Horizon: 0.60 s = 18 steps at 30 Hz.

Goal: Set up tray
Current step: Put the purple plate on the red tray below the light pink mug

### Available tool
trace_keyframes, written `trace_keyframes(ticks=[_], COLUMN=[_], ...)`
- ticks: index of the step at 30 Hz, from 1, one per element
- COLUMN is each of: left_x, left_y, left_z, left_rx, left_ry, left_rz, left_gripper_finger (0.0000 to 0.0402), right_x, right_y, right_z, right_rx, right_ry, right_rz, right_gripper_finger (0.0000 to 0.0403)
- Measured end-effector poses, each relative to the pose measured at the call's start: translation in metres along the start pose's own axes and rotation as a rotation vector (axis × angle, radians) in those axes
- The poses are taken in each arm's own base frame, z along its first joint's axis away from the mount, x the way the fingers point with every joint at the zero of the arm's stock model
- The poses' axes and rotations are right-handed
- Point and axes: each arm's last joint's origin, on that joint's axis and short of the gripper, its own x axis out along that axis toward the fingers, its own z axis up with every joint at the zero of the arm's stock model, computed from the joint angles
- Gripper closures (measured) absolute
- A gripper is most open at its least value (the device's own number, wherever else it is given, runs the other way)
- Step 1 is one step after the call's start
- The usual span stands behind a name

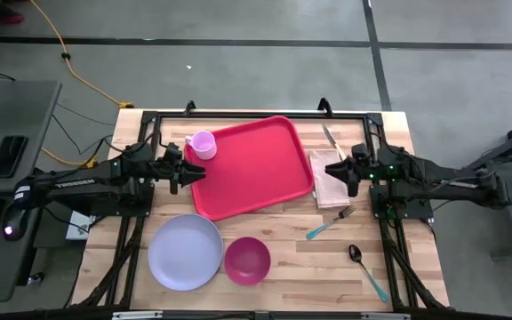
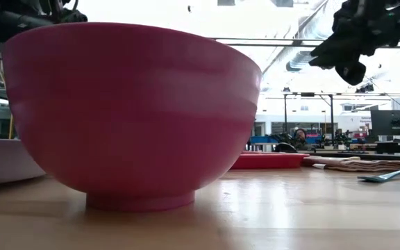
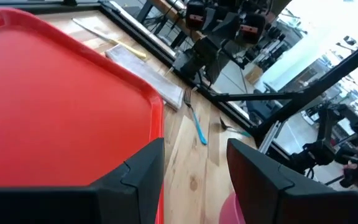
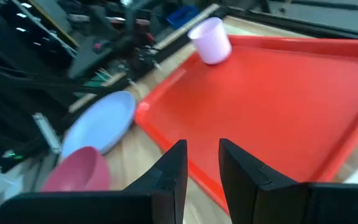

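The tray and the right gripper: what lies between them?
A folded napkin lies beside the tray, under the right gripper; the high view shows it.

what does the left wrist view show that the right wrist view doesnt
Only the left wrist view shows the fork and the right arm's claw beyond it. Only the right wrist view shows the lavender cup and the lavender plate. Both show the red tray, each past its own claw's open dark fingers.
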Motion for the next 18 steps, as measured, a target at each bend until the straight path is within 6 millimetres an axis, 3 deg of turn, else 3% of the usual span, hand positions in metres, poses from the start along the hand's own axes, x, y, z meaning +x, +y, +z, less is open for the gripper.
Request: trace_keyframes(ticks=[9,18], left_x=[-0.001,0.004], left_y=[-0.009,-0.033], left_z=[0.004,-0.018], left_rx=[0.069,0.059], left_ry=[-0.048,0.033], left_rz=[-0.072,-0.13], left_gripper_finger=[0.0197,0.0197], right_x=[-0.017,-0.016], right_y=[-0.008,-0.019], right_z=[-0.016,-0.035], right_rx=[-0.011,-0.01], right_ry=[-0.13,-0.228], right_rz=[0.104,0.17], right_gripper_finger=[0.0332,0.0332])
